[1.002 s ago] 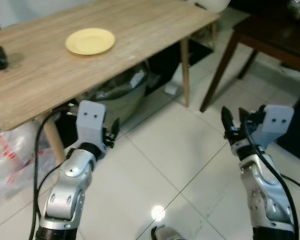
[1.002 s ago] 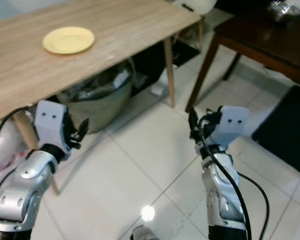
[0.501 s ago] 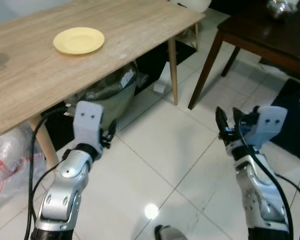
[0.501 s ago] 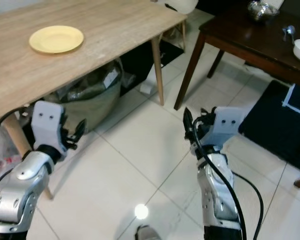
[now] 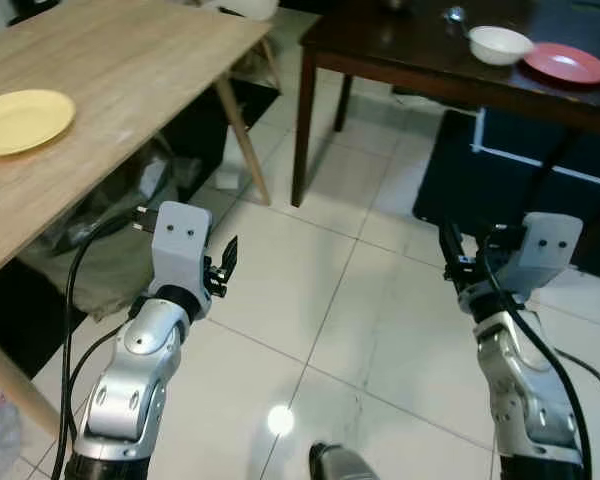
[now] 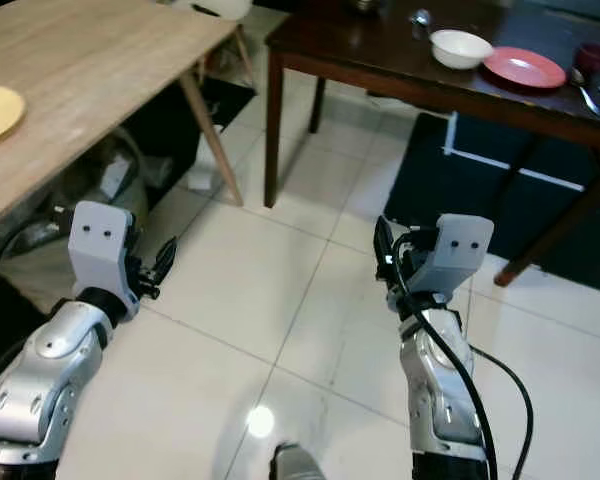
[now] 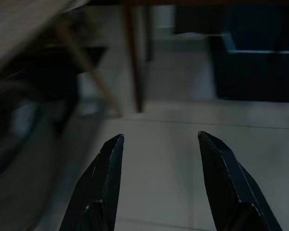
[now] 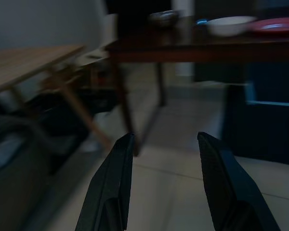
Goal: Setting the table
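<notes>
A yellow plate lies on the light wooden table at my left. On the dark wooden table ahead to the right stand a white bowl, a pink plate, a dark red cup and some spoons. My left gripper is open and empty, held low over the tiled floor beside the light table. My right gripper is open too, with nothing in it, and points toward the dark table, where the white bowl sits at its edge.
Grey bags and dark clutter fill the space under the light table. A dark blue box stands under the dark table. White floor tiles stretch between the two tables. A white chair stands at the light table's far end.
The camera has swung to the right: the yellow plate has slid to the picture's left edge and the dark table with its dishes has come into view. Both grippers hold the same open pose.
</notes>
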`<state>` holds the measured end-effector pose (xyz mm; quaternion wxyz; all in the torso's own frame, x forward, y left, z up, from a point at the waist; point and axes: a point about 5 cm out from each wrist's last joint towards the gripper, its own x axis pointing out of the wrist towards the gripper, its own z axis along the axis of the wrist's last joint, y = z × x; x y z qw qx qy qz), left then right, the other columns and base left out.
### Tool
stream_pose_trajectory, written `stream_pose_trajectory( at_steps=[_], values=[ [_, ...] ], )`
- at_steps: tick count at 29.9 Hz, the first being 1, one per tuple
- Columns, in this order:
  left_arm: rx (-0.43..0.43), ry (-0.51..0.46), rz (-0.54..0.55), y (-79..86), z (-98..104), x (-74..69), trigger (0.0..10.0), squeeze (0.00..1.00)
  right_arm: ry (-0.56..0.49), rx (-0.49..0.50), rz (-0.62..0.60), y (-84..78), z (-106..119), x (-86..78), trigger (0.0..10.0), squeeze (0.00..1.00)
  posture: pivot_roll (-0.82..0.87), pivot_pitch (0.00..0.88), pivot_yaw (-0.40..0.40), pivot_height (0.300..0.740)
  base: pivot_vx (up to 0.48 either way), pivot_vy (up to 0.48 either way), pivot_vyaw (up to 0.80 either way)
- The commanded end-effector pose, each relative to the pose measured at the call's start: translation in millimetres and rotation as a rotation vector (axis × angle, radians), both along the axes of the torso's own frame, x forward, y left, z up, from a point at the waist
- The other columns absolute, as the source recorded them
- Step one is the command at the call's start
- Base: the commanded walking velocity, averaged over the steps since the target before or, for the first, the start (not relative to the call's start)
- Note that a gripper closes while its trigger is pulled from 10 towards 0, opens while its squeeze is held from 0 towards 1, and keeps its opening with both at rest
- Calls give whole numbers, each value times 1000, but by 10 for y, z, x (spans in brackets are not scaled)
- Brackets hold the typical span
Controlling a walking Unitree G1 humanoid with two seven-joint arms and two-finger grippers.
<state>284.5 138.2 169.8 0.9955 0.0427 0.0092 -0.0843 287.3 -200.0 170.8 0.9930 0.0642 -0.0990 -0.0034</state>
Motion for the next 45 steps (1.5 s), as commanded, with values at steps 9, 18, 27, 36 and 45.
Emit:
stream_pose_trajectory(
  at_steps=[9, 18, 27, 36, 45],
  values=[
    [-1, -3, -29, -14, -17, 17, 10000, 0, 11, 1, -9, -27, -25, -1, 10000, 0, -110, 58, 64, 740, 0, 0, -800],
    [65, -62, -15, -24, 8, 107, 10000, 0, -21, 2, 36, 69, 34, 13, 10000, 0, -119, 60, 62, 740, 137, 0, -158],
    [68, -79, -41, -96, 21, 121, 10000, 0, -24, 9, 37, 80, 35, 4, 10000, 0, -122, 63, 61, 740, 480, 0, 0],
    [67, -88, -57, -139, 0, 128, 10000, 0, -18, 32, 28, 43, 23, -1, 10000, 0, -129, 66, 60, 740, 480, 0, -444],
    [64, -87, -67, -170, -4, 137, 10000, 0, -18, 24, 18, 21, 30, 3, 10000, 0, -132, 65, 59, 740, 480, 0, -800]
  ],
)
